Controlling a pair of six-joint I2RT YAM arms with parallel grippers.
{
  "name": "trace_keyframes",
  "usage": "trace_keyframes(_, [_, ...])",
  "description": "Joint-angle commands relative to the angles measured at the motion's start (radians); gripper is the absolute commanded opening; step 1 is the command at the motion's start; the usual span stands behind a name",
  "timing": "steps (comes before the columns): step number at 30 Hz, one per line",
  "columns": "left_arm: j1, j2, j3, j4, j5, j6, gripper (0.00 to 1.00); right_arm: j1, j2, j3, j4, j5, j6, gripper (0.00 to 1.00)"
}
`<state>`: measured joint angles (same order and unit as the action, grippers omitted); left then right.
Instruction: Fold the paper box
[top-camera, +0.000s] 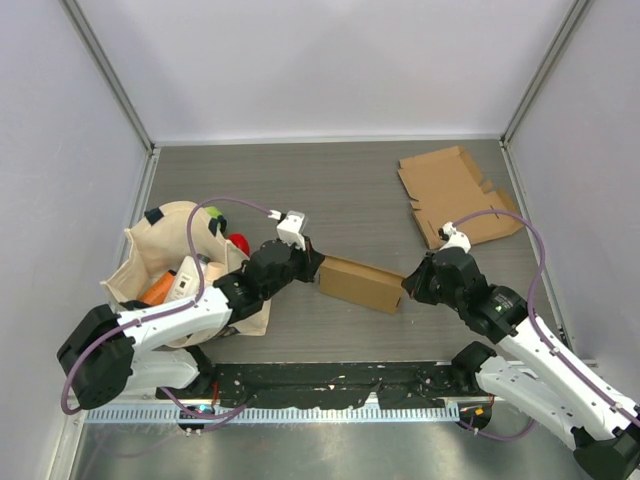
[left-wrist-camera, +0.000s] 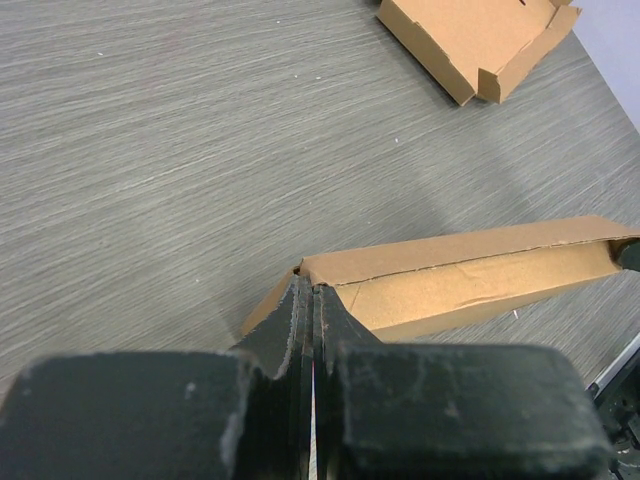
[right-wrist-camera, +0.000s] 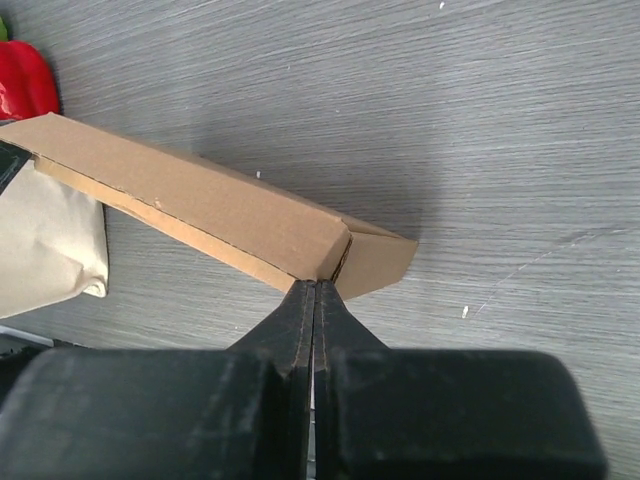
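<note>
Left gripper (left-wrist-camera: 313, 292) and right gripper (right-wrist-camera: 314, 287): fingers pressed together, tips touching opposite ends of the folded cardboard box (top-camera: 362, 284).

We see a grey wood-grain table (top-camera: 330, 180) under soft, even light, closed in by plain pale walls (top-camera: 330, 60) at the back and on both sides, with aluminium frame posts (top-camera: 105, 70) rising at the two far corners and a ribbed metal rail (top-camera: 330, 412) along the near edge.
</note>
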<state>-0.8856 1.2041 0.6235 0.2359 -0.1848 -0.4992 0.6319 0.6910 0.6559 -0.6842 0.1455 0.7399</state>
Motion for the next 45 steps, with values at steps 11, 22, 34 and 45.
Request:
trace_keyframes(11, [-0.029,-0.011,-0.033,-0.035,-0.012,0.007,0.0,0.002,-0.016,0.194,-0.197,0.085,0.315,0.84])
trace_keyframes(22, [-0.029,-0.015,-0.028,-0.046,-0.004,0.011,0.0,0.0,0.002,0.065,-0.018,0.065,0.43,0.71])
trace_keyframes(34, [-0.03,-0.029,-0.025,-0.058,-0.004,0.016,0.0,-0.008,0.021,0.024,-0.015,0.055,0.46,0.71])
trace_keyframes(45, [-0.03,-0.044,-0.015,-0.101,0.016,-0.004,0.15,-0.009,0.004,-0.056,0.023,0.029,0.449,0.56])
